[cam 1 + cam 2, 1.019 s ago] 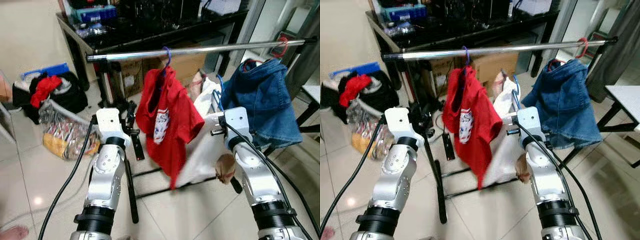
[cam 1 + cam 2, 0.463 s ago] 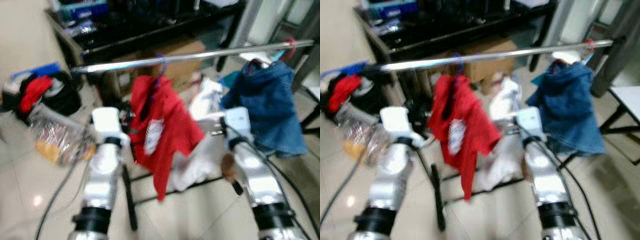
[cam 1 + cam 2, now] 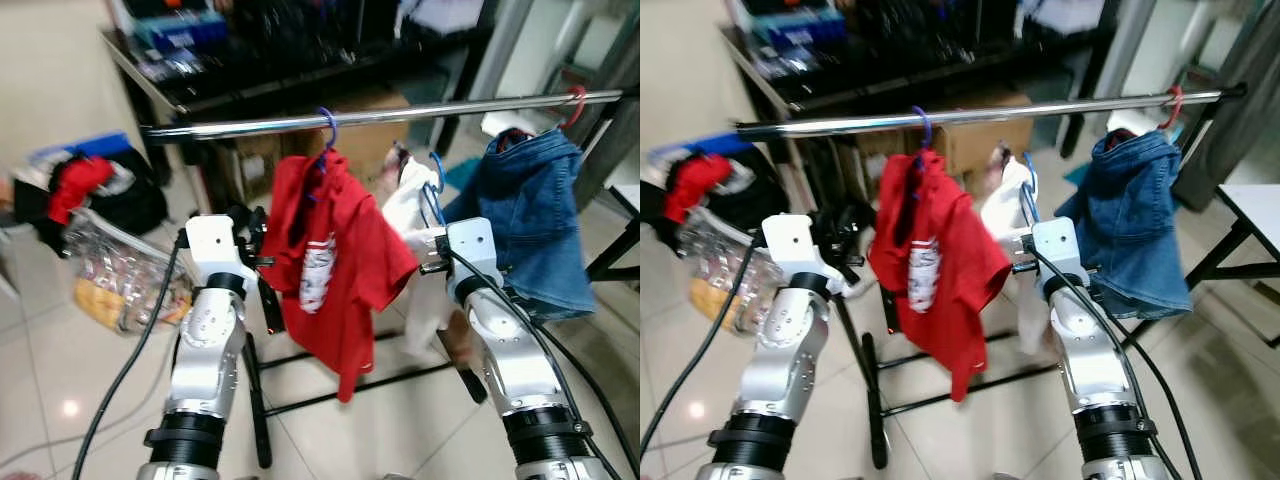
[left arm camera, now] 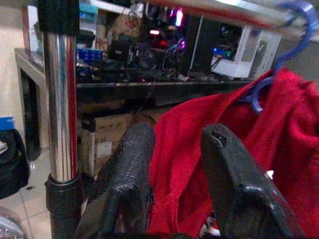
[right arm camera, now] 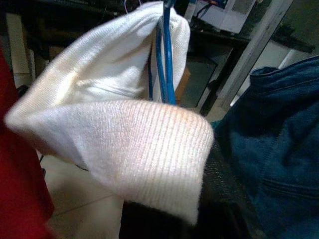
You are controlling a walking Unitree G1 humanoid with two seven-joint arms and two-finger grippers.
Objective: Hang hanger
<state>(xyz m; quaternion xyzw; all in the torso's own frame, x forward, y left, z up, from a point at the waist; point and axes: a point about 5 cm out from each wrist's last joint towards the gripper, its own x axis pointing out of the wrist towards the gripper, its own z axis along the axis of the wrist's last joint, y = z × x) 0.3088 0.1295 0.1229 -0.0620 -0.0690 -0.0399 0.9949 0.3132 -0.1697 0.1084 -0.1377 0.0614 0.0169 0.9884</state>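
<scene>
Below the chrome rail (image 3: pixel 400 108), the right gripper (image 3: pixel 432 225) grips a blue hanger (image 3: pixel 434 190) bearing a white garment (image 5: pixel 124 129), left gripper (image 4: pixel 174 164) parted empty; crowding clothes could snag its hook.

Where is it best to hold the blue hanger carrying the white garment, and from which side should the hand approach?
Probably grip the blue hanger at its bare neck above the white garment, coming from below, so its hook stays free for the rail.
</scene>
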